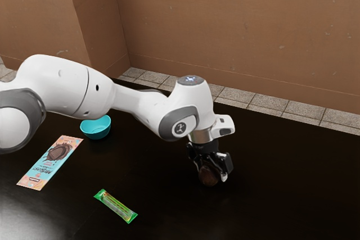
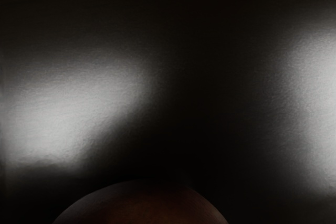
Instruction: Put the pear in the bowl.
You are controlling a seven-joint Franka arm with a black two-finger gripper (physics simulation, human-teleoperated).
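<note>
In the exterior view, we take the turquoise bowl [image 1: 97, 132] as our landmark: it stands upright on the dark table [image 1: 287, 181], with its open side up. Well apart from it, toward the exterior view's right and nearer the camera, we see our black gripper [image 1: 211, 173] pointing down, with the dark, reddish-brown pear [image 1: 208, 176] at its lower end, so the pear is outside the bowl. We cannot tell how far the jaws stand apart or whether they have hold of the pear, nor can we tell whether the pear touches the tabletop. Near the bowl, toward the exterior view's left and nearer the camera, a pink and pale blue packet with a brown picture [image 1: 51, 161] lies flat. Farther in front of the bowl, on the camera's side, we have a slim green-edged wrapper [image 1: 116, 206] lying aslant. In the wrist view, we see the rounded, brownish top of the pear close to our hand, with the dark tabletop beyond it carrying two pale patches of reflected light.
</note>
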